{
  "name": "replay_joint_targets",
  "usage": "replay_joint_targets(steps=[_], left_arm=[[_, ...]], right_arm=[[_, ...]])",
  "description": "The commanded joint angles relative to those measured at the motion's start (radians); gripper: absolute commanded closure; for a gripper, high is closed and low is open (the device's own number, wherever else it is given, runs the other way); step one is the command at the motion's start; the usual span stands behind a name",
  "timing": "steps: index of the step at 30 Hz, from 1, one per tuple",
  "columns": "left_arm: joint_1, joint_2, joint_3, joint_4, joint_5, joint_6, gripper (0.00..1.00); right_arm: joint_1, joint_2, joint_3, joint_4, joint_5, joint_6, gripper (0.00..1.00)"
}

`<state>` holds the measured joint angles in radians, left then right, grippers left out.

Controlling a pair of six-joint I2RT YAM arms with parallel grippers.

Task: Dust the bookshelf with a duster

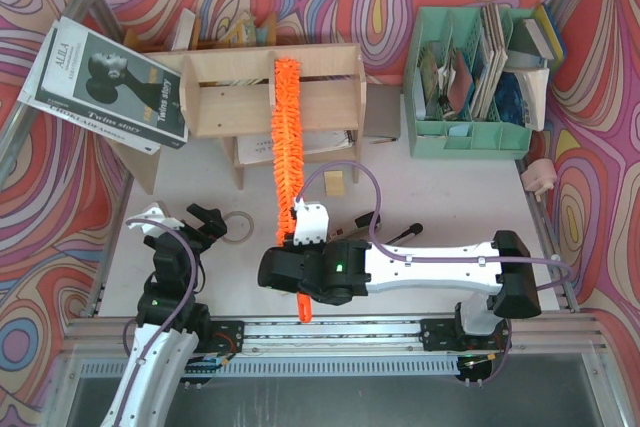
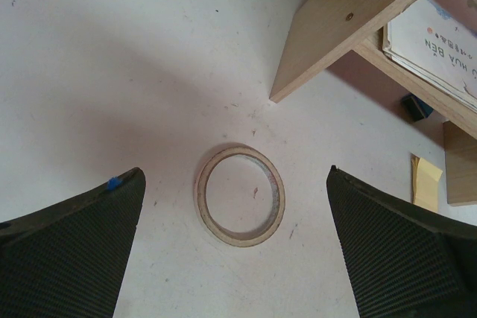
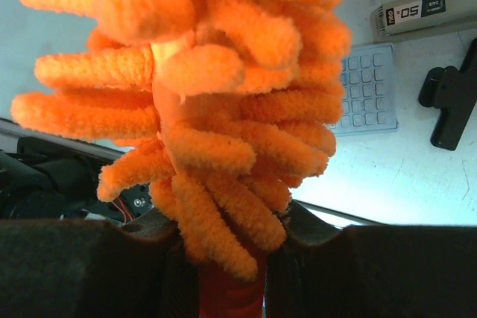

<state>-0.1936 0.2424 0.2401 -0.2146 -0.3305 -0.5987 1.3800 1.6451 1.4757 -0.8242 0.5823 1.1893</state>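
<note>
Right now: dusting stroke on the shelf, I'd say.
Duster (image 1: 288,137): running up the middle of the overhead view, fluffy tip lying across the bookshelf (image 1: 215,97) at upper centre.
Right claw (image 3: 231,258): clenched on the duster at the foot of the fluff.
Left claw (image 2: 235,171): released, hovering over a ring (image 2: 200,197) on the worktop (image 2: 112,72), lower left overhead.
Handling: looks feather-light; fibres soft and floppy; handle thin, stiff, maybe slick.
Grip spot: handle just below the fluff, never the fibres.
</note>
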Motion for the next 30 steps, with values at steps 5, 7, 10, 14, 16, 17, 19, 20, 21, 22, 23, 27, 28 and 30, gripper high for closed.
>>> replay_joint_targets(steps=[5,7,10,14,16,17,19,20,21,22,23,27,28,30], left_arm=[[0.005,-0.005,-0.016,0.010,-0.010,-0.004,0.01],[0.005,-0.005,-0.016,0.011,-0.009,-0.005,0.02],[0.005,-0.003,-0.017,0.013,-0.007,-0.006,0.02],[0.005,-0.003,-0.016,0.012,-0.008,-0.003,0.01],[0.005,-0.004,-0.016,0.010,-0.009,-0.004,0.02],[0.005,-0.006,-0.016,0.009,-0.011,-0.004,0.01],[0.005,-0.008,-0.016,0.008,-0.014,-0.004,0.01],[0.005,-0.008,-0.016,0.007,-0.013,-0.004,0.02],[0.005,-0.008,-0.016,0.007,-0.013,-0.004,0.01],[0.005,-0.008,-0.016,0.007,-0.013,-0.003,0.02],[0.005,-0.008,-0.016,0.007,-0.013,-0.004,0.01],[0.005,-0.008,-0.016,0.007,-0.013,-0.004,0.01],[0.005,-0.009,-0.016,0.007,-0.013,-0.004,0.02],[0.005,-0.009,-0.016,0.007,-0.013,-0.004,0.02]], right_arm=[[0.004,-0.070,-0.024,-0.247,0.055,0.223,1.00],[0.004,-0.096,-0.044,-0.327,0.068,0.314,1.00],[0.004,-0.128,-0.067,-0.377,0.086,0.375,1.00],[0.004,-0.123,-0.060,-0.321,0.092,0.320,1.00],[0.005,-0.095,-0.037,-0.273,0.080,0.258,1.00],[0.005,-0.077,-0.023,-0.243,0.071,0.221,1.00],[0.007,-0.045,0.007,-0.176,0.047,0.124,1.00],[0.009,-0.030,0.020,-0.142,0.035,0.080,1.00],[0.013,-0.021,0.028,-0.100,0.025,0.028,1.00],[0.017,-0.013,0.033,-0.076,0.019,-0.004,1.00],[0.023,-0.007,0.044,-0.066,0.017,-0.020,1.00],[0.026,-0.002,0.055,-0.100,0.033,0.009,1.00],[0.027,-0.008,0.051,-0.132,0.045,0.040,1.00],[0.026,-0.023,0.039,-0.210,0.081,0.137,1.00]])
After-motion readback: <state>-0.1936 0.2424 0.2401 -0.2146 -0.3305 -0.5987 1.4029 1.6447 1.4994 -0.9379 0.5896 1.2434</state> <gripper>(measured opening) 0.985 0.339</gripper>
